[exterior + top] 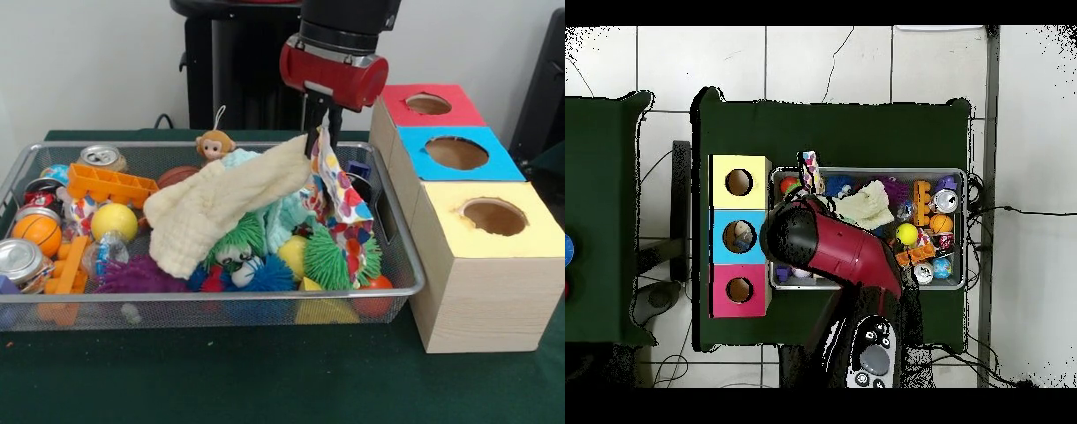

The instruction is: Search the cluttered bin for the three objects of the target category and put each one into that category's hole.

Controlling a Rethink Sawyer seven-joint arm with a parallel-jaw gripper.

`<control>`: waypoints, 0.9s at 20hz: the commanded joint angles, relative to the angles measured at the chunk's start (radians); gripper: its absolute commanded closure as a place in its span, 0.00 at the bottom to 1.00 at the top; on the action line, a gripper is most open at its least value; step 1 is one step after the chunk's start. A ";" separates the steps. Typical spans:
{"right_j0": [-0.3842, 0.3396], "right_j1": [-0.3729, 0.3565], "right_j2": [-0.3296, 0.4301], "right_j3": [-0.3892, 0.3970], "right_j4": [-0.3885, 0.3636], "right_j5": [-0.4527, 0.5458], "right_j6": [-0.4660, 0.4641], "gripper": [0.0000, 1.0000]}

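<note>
My gripper (318, 134) hangs over the right part of the wire bin (221, 296) and is shut on a patterned cloth (346, 199) with red, blue and yellow shapes, which dangles from the fingers into the bin. A corner of a cream cloth (225, 203) is lifted at the same spot; whether it is pinched too, I cannot tell. That cloth drapes down to the left over the toys. In the overhead view the arm (835, 245) hides the gripper, and the cream cloth (865, 205) shows beside it. Right of the bin stand three boxes with holes: red (428, 103), blue (456, 152), yellow (494, 215).
The bin holds an orange tray (110, 185), a yellow ball (115, 221), a small basketball (37, 234), cans (100, 157), a monkey toy (214, 144), and green (327, 261) and purple (132, 276) spiky balls. The table is covered in green cloth (265, 380).
</note>
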 commanded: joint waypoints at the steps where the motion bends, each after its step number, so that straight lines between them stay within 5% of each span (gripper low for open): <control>1: -0.020 0.061 -0.004 -0.068 0.066 0.109 0.230 1.00; 4: -0.061 0.061 0.030 -0.067 0.068 0.099 0.182 1.00; 11: 0.031 0.045 -0.033 -0.165 0.077 0.265 0.275 1.00; 18: 0.047 0.079 -0.051 -0.220 0.087 0.290 0.269 1.00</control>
